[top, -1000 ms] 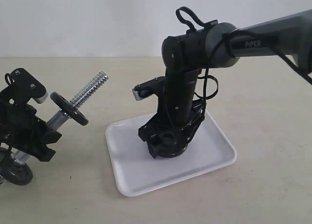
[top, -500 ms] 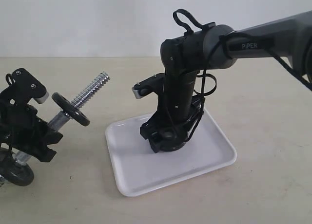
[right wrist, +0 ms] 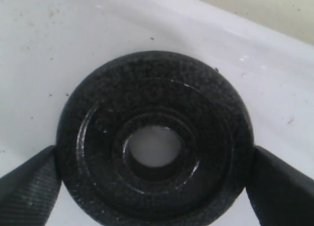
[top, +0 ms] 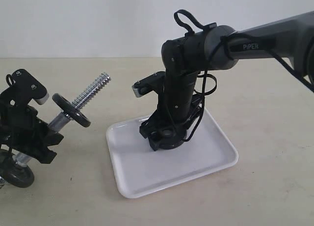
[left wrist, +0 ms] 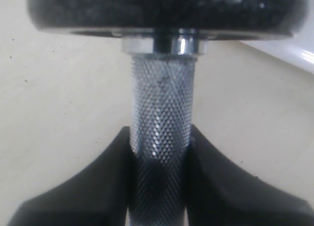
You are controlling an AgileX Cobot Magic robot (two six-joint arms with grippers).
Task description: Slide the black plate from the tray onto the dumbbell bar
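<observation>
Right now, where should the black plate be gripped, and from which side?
Grip the plate across its outer rim, two opposite edges, from above: it's a flat disc, face up, and the tray rim blocks low side approaches. The right hand spans it so.

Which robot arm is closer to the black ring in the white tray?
Right. The right end effector pinches the black plate at the tray; the left end effector is off the tray, clamped on the dumbbell bar.

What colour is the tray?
The tray is glossy white, seen best in the exterior view.
</observation>
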